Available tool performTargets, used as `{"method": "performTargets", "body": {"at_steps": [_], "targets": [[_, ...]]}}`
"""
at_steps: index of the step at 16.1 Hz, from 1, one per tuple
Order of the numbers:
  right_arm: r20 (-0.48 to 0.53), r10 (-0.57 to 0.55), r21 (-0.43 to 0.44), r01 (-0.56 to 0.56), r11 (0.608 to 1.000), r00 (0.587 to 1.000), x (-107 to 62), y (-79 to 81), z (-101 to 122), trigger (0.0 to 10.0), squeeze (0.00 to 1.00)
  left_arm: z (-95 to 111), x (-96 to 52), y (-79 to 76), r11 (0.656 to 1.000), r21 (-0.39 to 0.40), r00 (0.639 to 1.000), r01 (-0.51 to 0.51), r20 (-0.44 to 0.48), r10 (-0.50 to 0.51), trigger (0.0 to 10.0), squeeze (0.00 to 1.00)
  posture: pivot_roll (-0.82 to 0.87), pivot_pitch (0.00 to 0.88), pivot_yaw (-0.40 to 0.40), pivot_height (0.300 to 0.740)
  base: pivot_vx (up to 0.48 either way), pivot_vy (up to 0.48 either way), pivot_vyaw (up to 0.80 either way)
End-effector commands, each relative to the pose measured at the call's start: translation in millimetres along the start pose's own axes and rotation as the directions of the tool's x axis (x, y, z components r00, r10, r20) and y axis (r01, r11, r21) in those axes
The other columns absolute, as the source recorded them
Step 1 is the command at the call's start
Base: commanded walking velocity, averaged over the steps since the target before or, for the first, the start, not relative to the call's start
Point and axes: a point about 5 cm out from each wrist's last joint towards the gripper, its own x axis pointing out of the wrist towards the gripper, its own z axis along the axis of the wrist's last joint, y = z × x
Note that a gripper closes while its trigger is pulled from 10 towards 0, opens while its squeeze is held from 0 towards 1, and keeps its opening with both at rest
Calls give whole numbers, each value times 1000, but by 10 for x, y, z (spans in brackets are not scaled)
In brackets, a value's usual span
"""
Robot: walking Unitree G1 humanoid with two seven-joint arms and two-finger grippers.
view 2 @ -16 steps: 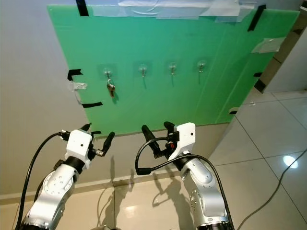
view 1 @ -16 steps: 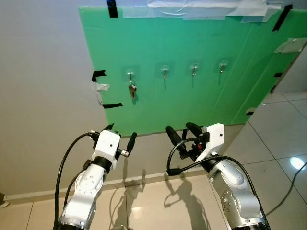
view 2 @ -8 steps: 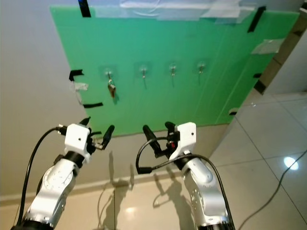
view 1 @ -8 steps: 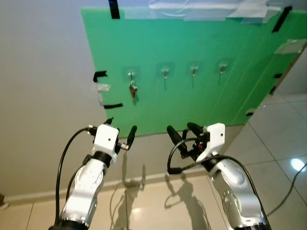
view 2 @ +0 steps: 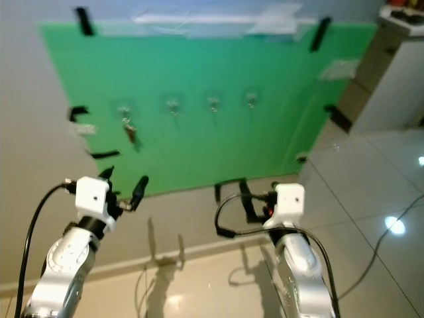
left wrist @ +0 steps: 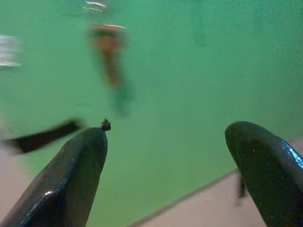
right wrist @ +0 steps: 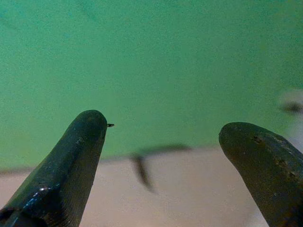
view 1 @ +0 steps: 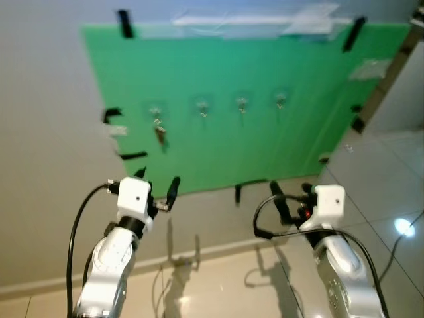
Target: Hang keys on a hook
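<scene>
Four small clear hooks [view 1: 203,106] are sitting in a row on the green wall board [view 1: 265,142], one bunch of keys [view 1: 159,131] hanging from the leftmost. The left hand [view 1: 156,192] and right hand [view 1: 257,194] are hovering below, both spread wide and empty.

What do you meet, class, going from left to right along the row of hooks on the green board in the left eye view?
First small clear hook with the bunch of keys hanging from it → second clear hook, bare → third clear hook, bare → fourth clear hook, bare.
</scene>
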Motion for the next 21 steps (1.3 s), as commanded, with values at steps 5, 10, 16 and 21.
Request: {"method": "performTargets", "body": {"at_steps": [5, 10, 16, 21], "targets": [[-4, 6, -66, -6, 998, 1000, -109, -3, -34, 10000, 0, 8, -32, 26, 1000, -22, 1000, -15, -6, 15, 10000, 0, -61, 0, 16, 740, 0, -471, 0], [14, 4, -62, -3, 998, 1000, -1, -2, -13, 10000, 0, 3, 38, 16, 999, -17, 999, -45, -5, 45, 10000, 0, -70, 0, 15, 740, 0, 0, 0], [16, 21, -48, -20, 999, 1000, 84, 26, 9, 10000, 0, 8, 84, -2, 1000, -7, 999, -28, -24, 28, 10000, 0, -66, 0, 18, 740, -47, 64, -130], [22, -24, -36, 24, 999, 999, 87, 12, -27, 10000, 0, -22, 102, 36, 999, -30, 998, -29, -52, 28, 10000, 0, -64, 0, 14, 740, -113, 411, -749]]}}
